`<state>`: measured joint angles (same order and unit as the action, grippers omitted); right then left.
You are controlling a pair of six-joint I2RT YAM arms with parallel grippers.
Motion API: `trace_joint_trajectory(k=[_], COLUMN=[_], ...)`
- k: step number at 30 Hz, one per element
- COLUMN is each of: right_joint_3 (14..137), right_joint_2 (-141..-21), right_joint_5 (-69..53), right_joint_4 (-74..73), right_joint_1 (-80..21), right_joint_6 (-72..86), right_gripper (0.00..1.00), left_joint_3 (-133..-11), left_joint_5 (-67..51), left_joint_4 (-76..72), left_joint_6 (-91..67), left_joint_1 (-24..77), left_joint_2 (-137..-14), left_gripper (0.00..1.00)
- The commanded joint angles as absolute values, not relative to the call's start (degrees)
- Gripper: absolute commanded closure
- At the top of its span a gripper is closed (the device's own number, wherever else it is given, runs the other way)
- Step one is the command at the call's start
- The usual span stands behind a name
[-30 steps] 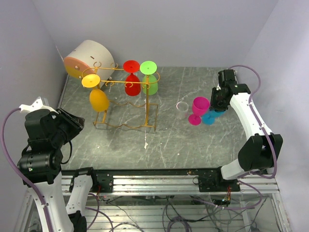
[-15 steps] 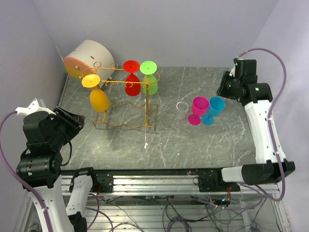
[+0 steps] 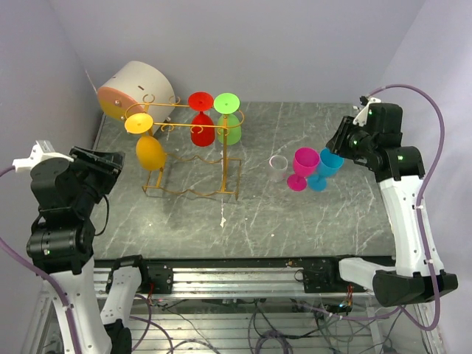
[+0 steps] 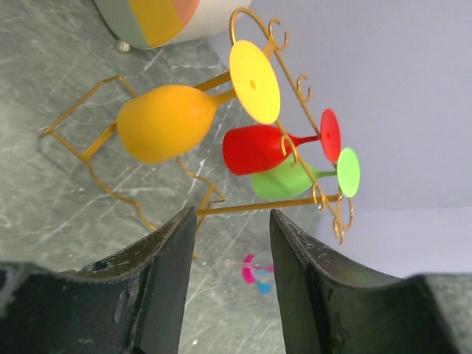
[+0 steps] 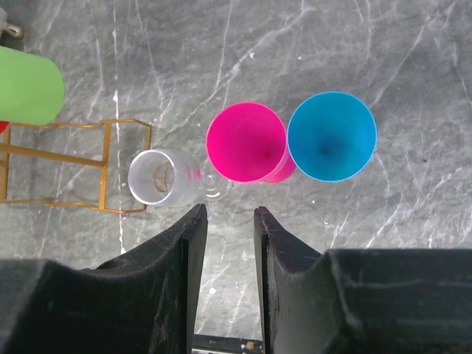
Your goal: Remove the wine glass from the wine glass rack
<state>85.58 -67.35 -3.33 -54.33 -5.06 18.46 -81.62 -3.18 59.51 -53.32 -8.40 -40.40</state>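
The gold wire wine glass rack [image 3: 193, 190] stands at the table's back left. Three wine glasses hang upside down from its top rail: orange [image 3: 150, 152], red [image 3: 202, 131] and green [image 3: 230, 128]. The left wrist view shows the rack [image 4: 254, 206] with the orange [image 4: 164, 122], red [image 4: 257, 149] and green [image 4: 283, 181] glasses. My left gripper [image 3: 110, 161] [image 4: 230, 247] is open and empty, left of the rack and apart from it. My right gripper [image 3: 341, 137] [image 5: 230, 215] is open and empty above the glasses standing on the table.
A clear glass [image 3: 278, 167] [image 5: 161, 177], a pink glass [image 3: 304, 167] [image 5: 245, 141] and a blue glass [image 3: 328, 167] [image 5: 331, 136] stand upright right of the rack. A white-and-orange drum [image 3: 133, 88] lies at the back left. Walls close both sides.
My right gripper has let go of the blue glass, now standing beside the pink one, and drawn back up. My left arm has risen and turned slightly toward the rack.
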Motion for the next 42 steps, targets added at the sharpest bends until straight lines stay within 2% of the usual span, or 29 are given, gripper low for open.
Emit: trace_joint_trajectory(k=[1,5,11,33,38,42], right_joint_3=[85.19,84.19,83.63,81.09,80.07,79.34], right_joint_2=[-64.73,-62.85,-62.05,-61.17,-60.96,-60.83], right_joint_5=[-4.07,-4.17,-4.54,-6.67,-6.74,-6.67], right_joint_4=[-51.16,-49.84,-49.12,-45.88,-45.3,-45.01], right_joint_1=[-5.24,-5.21,-5.2,-5.19,-5.23,-5.19], right_joint_6=[18.22,18.29,17.87,17.93,18.04,18.19], right_gripper=[0.68,0.68,0.68,0.69,0.69,0.69], left_joint_3=[-78.25,-74.75,-75.83,-70.16,-68.93,-68.71], left_joint_5=[-4.04,-6.9,-5.73,-4.99,-4.82,-5.09], left_joint_4=[48.91,41.45,40.29,30.95,28.46,27.2], left_joint_6=[-61.14,-64.44,-61.92,-60.71,-61.53,-62.17], left_joint_1=[-8.13,-8.14,-8.14,-8.22,-8.24,-8.22], left_joint_2=[-43.47,-46.55,-51.9,-56.84,-56.88,-56.92], left_gripper=[0.45,0.47,0.49,0.57,0.63,0.74])
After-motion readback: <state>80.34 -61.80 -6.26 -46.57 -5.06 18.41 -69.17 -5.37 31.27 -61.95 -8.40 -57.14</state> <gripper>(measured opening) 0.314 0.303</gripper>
